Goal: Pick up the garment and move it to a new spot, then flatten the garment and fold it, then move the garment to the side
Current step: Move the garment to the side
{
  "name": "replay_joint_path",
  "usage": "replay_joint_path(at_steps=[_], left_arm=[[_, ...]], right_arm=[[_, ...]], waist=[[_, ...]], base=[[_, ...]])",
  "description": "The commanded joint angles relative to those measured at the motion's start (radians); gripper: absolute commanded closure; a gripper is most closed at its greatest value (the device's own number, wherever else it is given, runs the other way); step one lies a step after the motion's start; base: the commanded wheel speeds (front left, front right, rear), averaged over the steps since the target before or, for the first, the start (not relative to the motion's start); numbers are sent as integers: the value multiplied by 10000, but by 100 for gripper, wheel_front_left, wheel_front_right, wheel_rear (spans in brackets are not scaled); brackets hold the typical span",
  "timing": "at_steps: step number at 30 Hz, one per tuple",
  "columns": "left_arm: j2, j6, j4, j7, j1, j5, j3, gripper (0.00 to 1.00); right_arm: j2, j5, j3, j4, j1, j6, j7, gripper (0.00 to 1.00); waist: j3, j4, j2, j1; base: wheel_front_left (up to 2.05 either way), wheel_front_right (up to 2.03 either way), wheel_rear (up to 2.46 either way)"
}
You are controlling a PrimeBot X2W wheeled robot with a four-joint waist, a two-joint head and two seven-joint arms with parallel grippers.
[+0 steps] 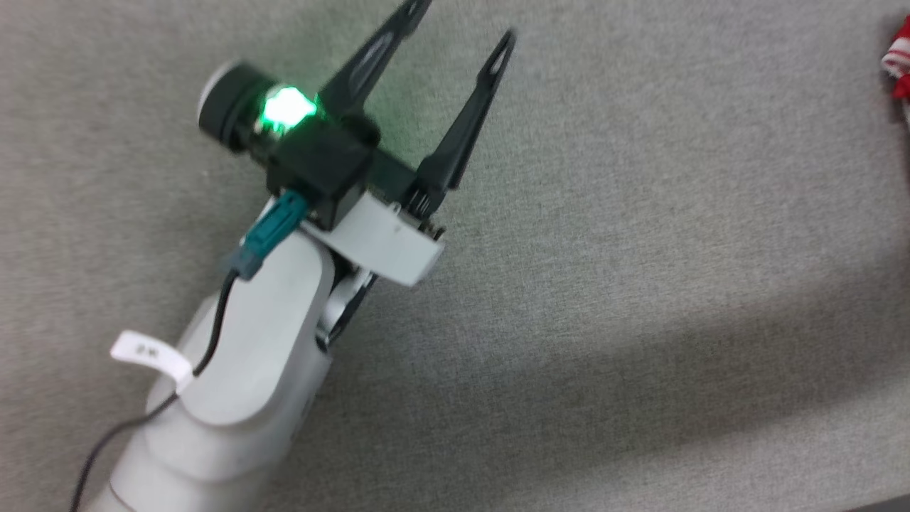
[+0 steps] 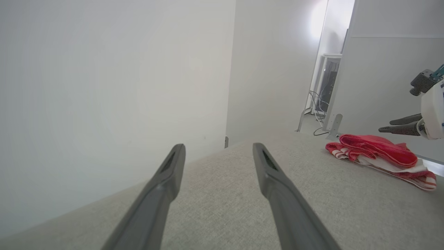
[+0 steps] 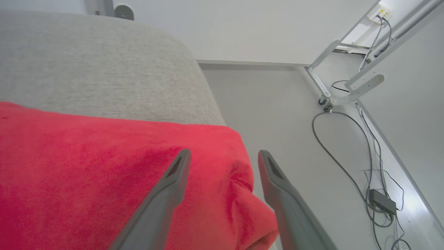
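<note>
The garment point(image 2: 378, 152), bright red with white and striped trim, lies folded in a low pile near the far right edge of the grey padded surface point(image 2: 242, 194). A sliver of the garment point(image 1: 897, 60) shows at the head view's right edge. My right gripper point(image 3: 224, 152) stands open just above the garment point(image 3: 86, 166), with red cloth under its fingers and nothing pinched between them. The left wrist view catches the right gripper point(image 2: 385, 125) hovering over the pile's far end. My left gripper point(image 1: 463, 20) is open and empty over bare grey fabric, well left of the garment.
The padded surface point(image 3: 104, 69) ends in a rounded corner just beyond the garment. Below it, the floor holds loose cables point(image 3: 347, 166), a small black box point(image 3: 383, 203) and white desk legs point(image 3: 360, 83). A white wall point(image 2: 104, 86) runs along the left.
</note>
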Motion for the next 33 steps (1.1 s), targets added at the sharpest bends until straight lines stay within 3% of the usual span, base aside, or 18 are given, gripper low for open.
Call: replay_joint_path(at_steps=[1, 11, 19, 24, 33], left_arm=[[-47, -16, 22, 1, 256, -39, 103, 0], [-345, -16, 320, 1, 2849, -14, 1407, 0], [-763, -16, 650, 1, 5024, -14, 2604, 0], [-826, -16, 801, 1, 6113, -133, 3139, 0], [-894, -16, 465, 1, 7698, -248, 4076, 0]], right_arm=[[91, 138, 158, -189, 198, -16, -57, 0], [522, 659, 1833, -2218, 1661, -16, -579, 0], [860, 1009, 2135, -3632, 3575, -16, -994, 0], [1195, 570, 1046, -4817, 4855, -16, -1003, 0], [2523, -1179, -983, -6815, 7192, -16, -1007, 0]], waist=[[-691, 252, -1, 0], [-2814, 1320, -1, 0], [-4482, 2230, -1, 0], [-5301, 2503, -1, 0], [-6179, 2586, -1, 0]], base=[[0, 0, 0], [0, 0, 0], [0, 0, 0], [0, 0, 0], [0, 0, 0]])
